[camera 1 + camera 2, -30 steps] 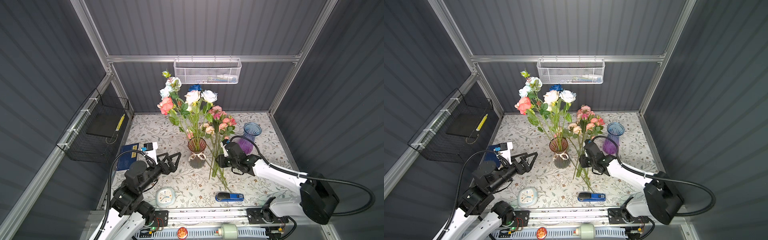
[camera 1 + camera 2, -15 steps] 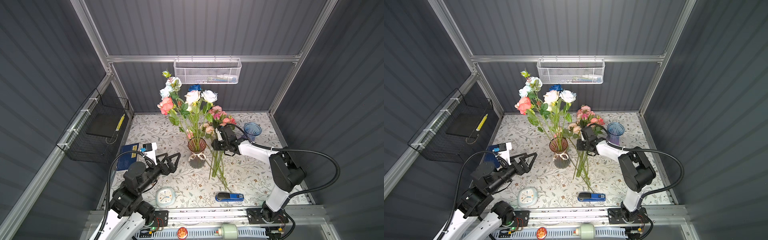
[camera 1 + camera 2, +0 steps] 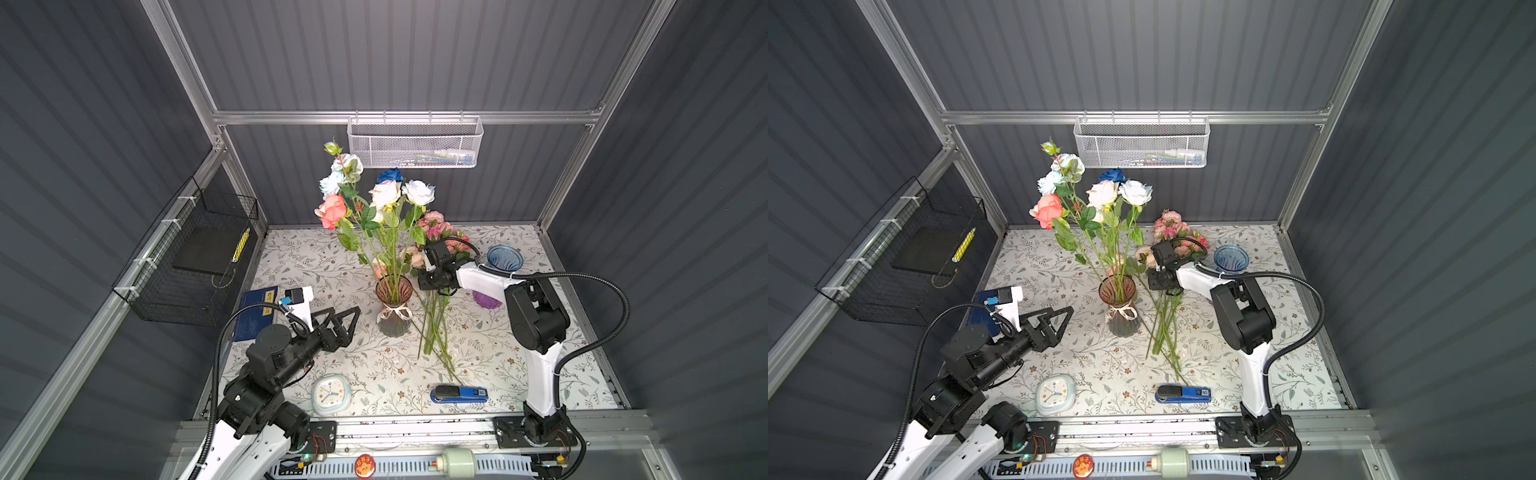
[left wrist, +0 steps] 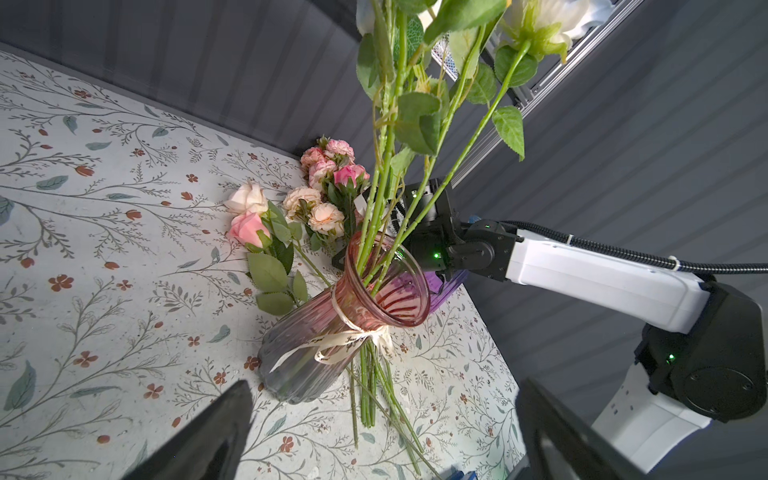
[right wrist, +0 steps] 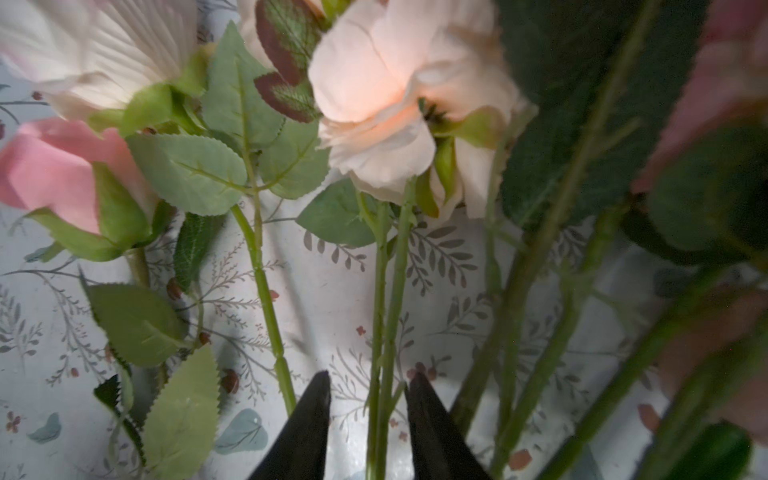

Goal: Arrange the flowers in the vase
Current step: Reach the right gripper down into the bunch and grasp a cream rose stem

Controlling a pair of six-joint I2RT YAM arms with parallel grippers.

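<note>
Left gripper (image 3: 346, 309): jaws fully apart, over table (image 3: 311, 257), left of vase (image 3: 392, 326). Right gripper (image 5: 368, 388): jaws narrowed, straddling two stems (image 5: 384, 311) of loose bunch (image 3: 434, 328) lying just right of vase; whether clamped, cannot tell. Other flowers (image 3: 384, 195) stand in vase.

The vase (image 3: 393, 309), ribbed pink-to-grey glass with a cream ribbon at the neck, stands upright on the table (image 3: 519, 374). It holds tall roses (image 3: 384, 195) in coral, white, pale blue and dark blue, stems fanning upward. A loose bunch (image 3: 434, 316) of pink and peach blooms is just beside it, outside the vase, cut ends splayed on the table.
</note>
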